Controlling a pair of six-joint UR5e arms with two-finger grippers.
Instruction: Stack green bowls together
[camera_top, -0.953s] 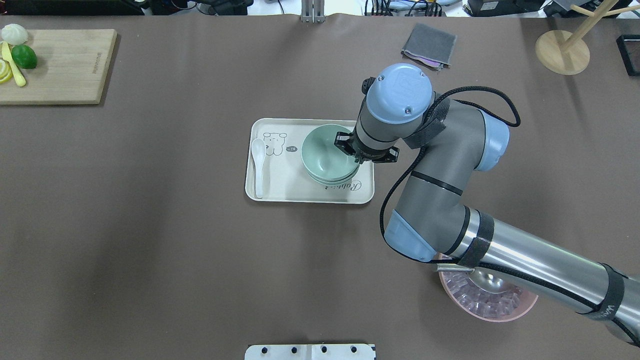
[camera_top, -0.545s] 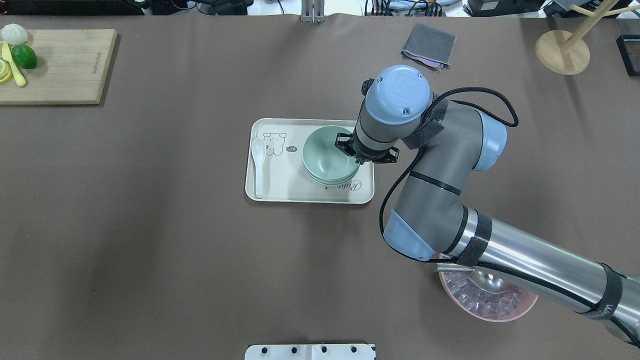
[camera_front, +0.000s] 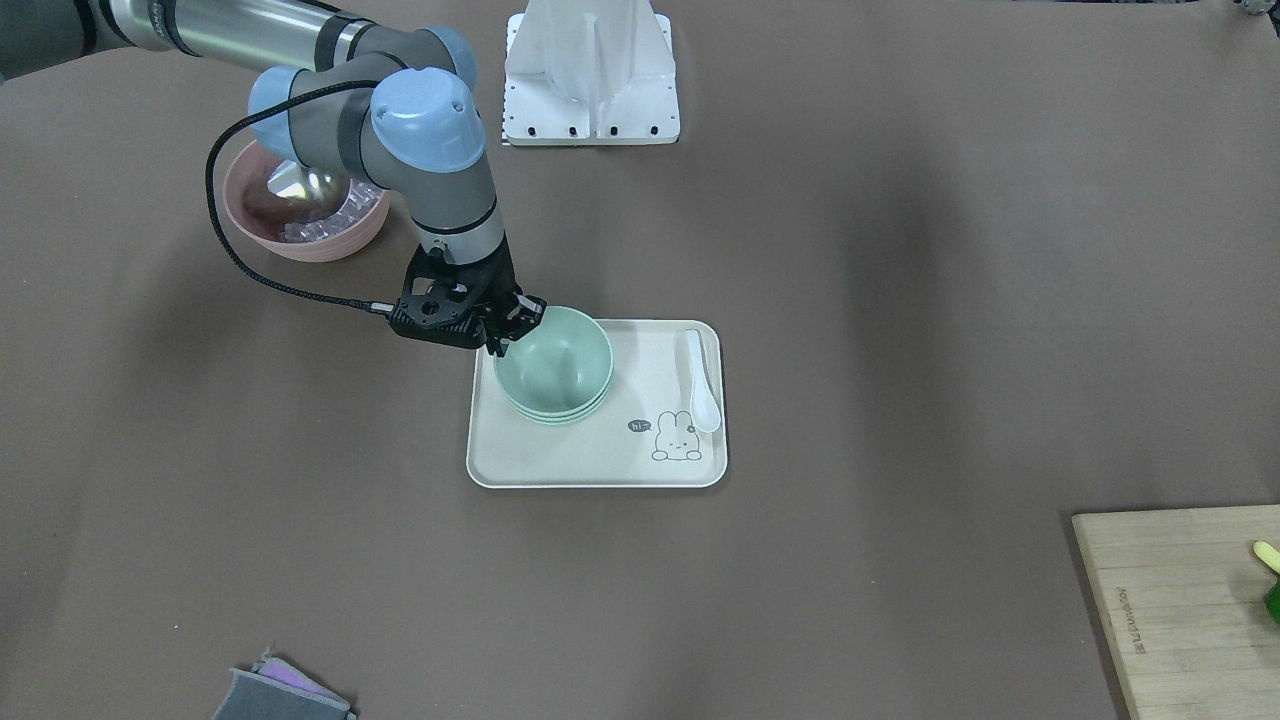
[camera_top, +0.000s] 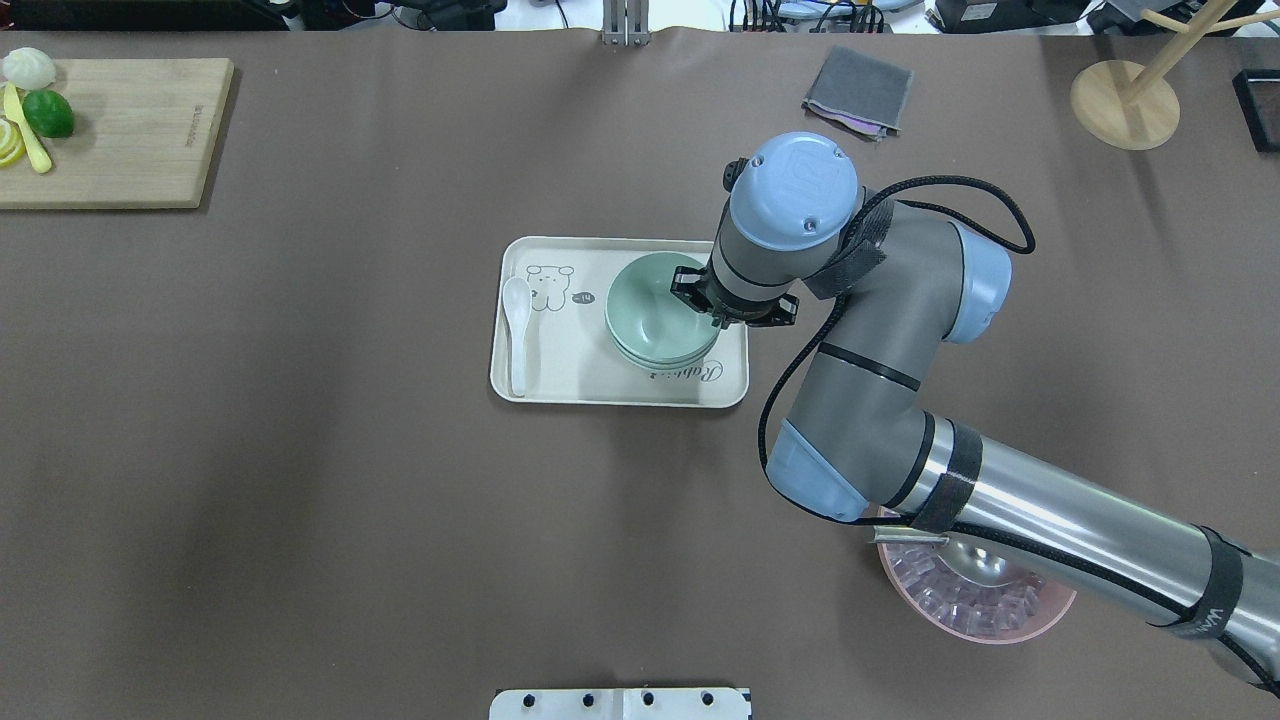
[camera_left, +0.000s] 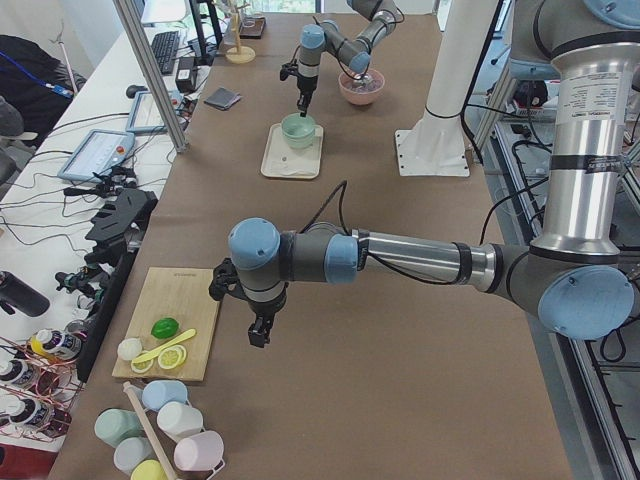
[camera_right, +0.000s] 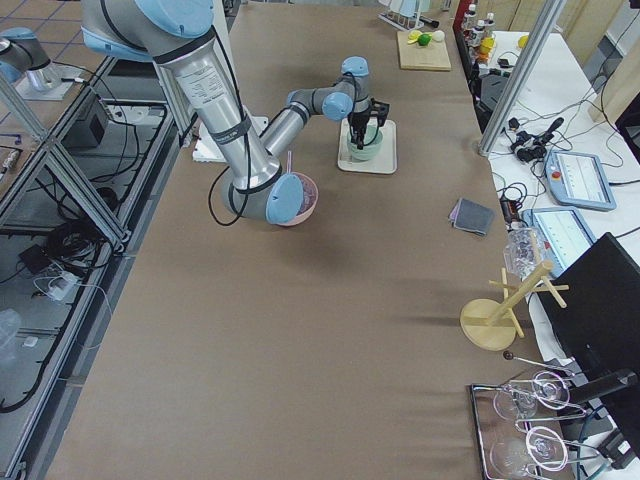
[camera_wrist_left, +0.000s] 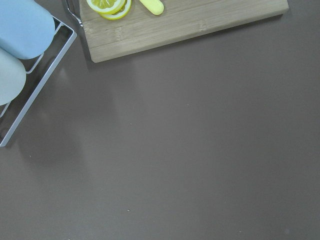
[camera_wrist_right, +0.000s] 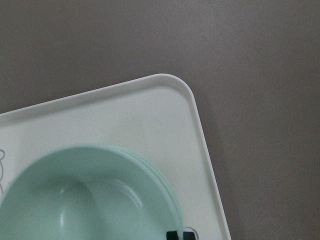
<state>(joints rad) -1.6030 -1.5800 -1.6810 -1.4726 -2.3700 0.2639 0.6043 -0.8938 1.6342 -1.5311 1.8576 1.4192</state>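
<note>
Basically done: all 3 green bowls (camera_top: 652, 312) sit nested in one stack on the tray (camera_top: 560, 385), beside the white spoon (camera_top: 516, 330). R hand (camera_front: 507, 335) straddles the stack's top rim; can't tell if pinching or slack. Prob. left: let go, lift clear. L hand (camera_left: 258, 336) hangs by the cutting board (camera_left: 170, 325), state unclear.
</note>
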